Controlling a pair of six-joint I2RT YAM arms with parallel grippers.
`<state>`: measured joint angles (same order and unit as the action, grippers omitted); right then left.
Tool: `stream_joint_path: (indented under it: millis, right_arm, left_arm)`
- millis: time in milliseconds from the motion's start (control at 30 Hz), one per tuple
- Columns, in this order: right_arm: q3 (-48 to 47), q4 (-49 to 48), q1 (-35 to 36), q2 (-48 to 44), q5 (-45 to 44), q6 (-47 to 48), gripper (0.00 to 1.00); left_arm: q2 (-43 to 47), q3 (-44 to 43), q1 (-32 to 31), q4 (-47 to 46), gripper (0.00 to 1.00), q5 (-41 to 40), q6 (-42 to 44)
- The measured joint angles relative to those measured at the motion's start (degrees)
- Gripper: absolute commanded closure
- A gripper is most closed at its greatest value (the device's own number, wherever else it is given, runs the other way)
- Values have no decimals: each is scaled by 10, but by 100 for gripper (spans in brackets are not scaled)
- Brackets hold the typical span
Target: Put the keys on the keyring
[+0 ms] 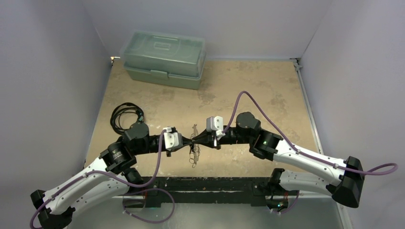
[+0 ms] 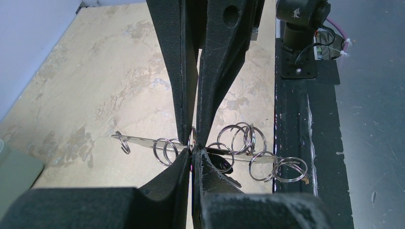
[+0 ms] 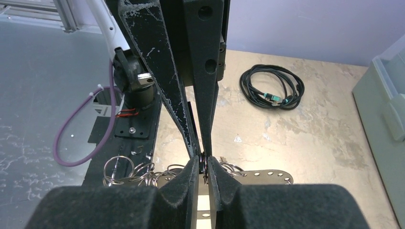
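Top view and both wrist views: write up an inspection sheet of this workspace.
Surface: tan, mottled table.
Job's things: keyring with its rings at centre, between the arms; keys not made out.
Clutter: closed green toolbox at the back, left of centre.
Grippers: left gripper and right gripper meet tip to tip, both shut on the keyring.
Cables: black coiled cable at the left; purple cable along each arm.
Surroundings: pale walls on three sides.
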<state>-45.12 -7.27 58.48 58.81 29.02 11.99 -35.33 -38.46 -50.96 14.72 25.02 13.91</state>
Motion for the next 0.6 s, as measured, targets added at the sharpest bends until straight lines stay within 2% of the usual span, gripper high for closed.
stream_joint_path:
  millis: [233,433,500,600]
  right_arm:
    - [-2,2,0,1,4,-1,99]
    - [-2,2,0,1,5,-1,100]
    - [-2,2,0,1,5,-1,100]
    - [-2,2,0,-1,5,-1,100]
  left_arm:
    - [0,0,0,0,100,0,0]
    - [0,0,0,0,99,1,0]
    - [0,0,0,0,91,1,0]
    - [0,0,0,-2,72,-1,0]
